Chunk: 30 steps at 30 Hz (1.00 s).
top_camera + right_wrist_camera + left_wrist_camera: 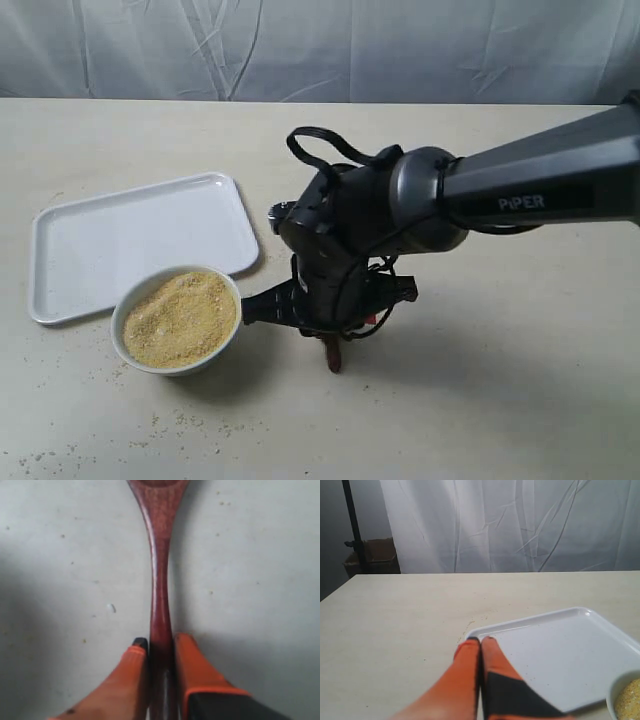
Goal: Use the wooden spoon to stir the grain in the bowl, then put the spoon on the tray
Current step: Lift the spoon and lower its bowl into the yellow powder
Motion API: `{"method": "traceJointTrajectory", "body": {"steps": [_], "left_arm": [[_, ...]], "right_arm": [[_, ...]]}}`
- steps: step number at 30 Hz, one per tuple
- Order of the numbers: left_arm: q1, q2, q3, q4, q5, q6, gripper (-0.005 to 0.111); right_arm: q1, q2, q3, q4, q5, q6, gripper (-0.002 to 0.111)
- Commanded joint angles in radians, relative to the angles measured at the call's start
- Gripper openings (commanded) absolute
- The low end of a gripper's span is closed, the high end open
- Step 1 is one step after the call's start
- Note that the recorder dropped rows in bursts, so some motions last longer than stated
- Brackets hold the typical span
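The white bowl holds a heap of yellow-tan grain and stands against the near edge of the white tray. My right gripper is shut on the handle of the dark reddish wooden spoon, which lies along the table with its head pointing away from the fingers. In the exterior view the right gripper points down just right of the bowl, and only a tip of the spoon shows below it. My left gripper is shut and empty, held up short of the tray.
Stray specks of grain lie on the table in front of the bowl. A white curtain hangs behind the table. Beyond the table's far edge, the left wrist view shows a cardboard box and a black stand.
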Motion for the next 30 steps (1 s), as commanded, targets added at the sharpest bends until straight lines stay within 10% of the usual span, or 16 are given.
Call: {"method": "traceJointTrajectory", "body": {"steps": [1,12,30], "left_arm": [[0.001,-0.005,0.005,0.001,-0.004,-0.001,0.0],[0.001,-0.005,0.005,0.001,-0.004,-0.001,0.0],[0.001,-0.005,0.005,0.001,-0.006,-0.001,0.0]], "right_arm": [[-0.001,-0.093,-0.035,-0.061,0.094,-0.078,-0.001],[0.014,-0.193,-0.153,0.362,0.12,-1.019,-0.001],[0.102,-0.101,-0.155,0.186,0.131,-1.106,0.008]]}}
